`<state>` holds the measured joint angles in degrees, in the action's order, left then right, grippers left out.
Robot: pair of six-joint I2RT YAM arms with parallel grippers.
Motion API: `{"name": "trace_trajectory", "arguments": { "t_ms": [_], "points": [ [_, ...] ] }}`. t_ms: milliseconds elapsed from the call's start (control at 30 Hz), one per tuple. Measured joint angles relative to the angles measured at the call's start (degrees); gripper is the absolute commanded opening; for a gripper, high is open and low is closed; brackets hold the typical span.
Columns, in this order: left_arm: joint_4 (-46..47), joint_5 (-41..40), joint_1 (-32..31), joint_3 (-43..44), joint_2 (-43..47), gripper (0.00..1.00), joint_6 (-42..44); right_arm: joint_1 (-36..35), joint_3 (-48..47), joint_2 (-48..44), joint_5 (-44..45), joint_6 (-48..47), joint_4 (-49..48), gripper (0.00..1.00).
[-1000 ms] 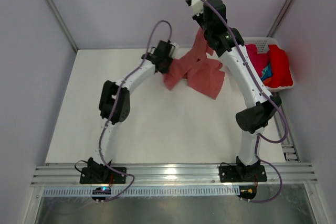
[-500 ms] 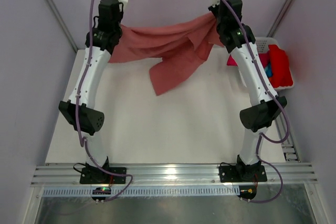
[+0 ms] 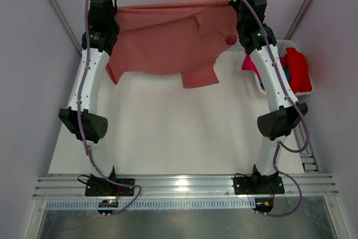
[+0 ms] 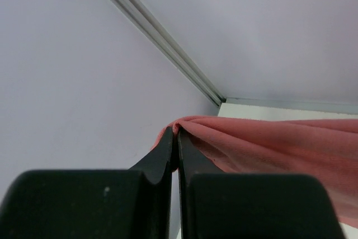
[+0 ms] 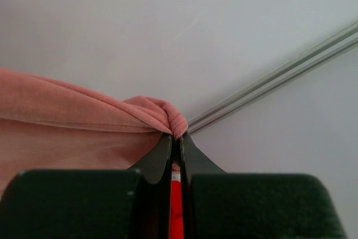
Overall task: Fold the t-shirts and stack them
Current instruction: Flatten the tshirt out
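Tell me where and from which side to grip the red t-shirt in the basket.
Pinch the bunched fold on top of the red t-shirt, coming down from above: it lies heaped in the white basket, whose walls likely block side approaches.

Salmon t-shirt [image 3: 168,40] up in the air, spread wide.
Top edge pulled taut, pinched at both upper corners; the body hangs creased, with one flap drooping lower at centre-right (can't tell if it touches the table). A red shirt [image 3: 299,71] and a magenta shirt [image 3: 250,62] lie crumpled in the white basket [image 3: 309,89], far right.
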<state>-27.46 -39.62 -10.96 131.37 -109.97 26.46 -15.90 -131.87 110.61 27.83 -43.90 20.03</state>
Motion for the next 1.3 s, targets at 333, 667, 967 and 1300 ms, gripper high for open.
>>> {"name": "trace_trajectory", "arguments": {
  "t_ms": [333,667,967,1300],
  "points": [
    [1.9,4.9,2.2,1.2,0.0,0.00,-1.2,0.3,0.0,0.0,-0.9,-2.5,-2.8,0.03],
    [-3.4,14.2,4.4,3.1,-0.7,0.00,-10.8,2.2,-3.1,0.8,-1.5,-0.1,-1.2,0.03],
    [-4.0,16.8,4.4,6.7,-0.5,0.00,-15.2,3.0,-5.2,-0.2,-1.9,2.3,-2.4,0.03],
    [-8.0,20.9,4.8,1.9,4.6,0.00,-18.5,3.2,0.3,-7.3,-3.0,7.1,3.6,0.03]
  ]
}}
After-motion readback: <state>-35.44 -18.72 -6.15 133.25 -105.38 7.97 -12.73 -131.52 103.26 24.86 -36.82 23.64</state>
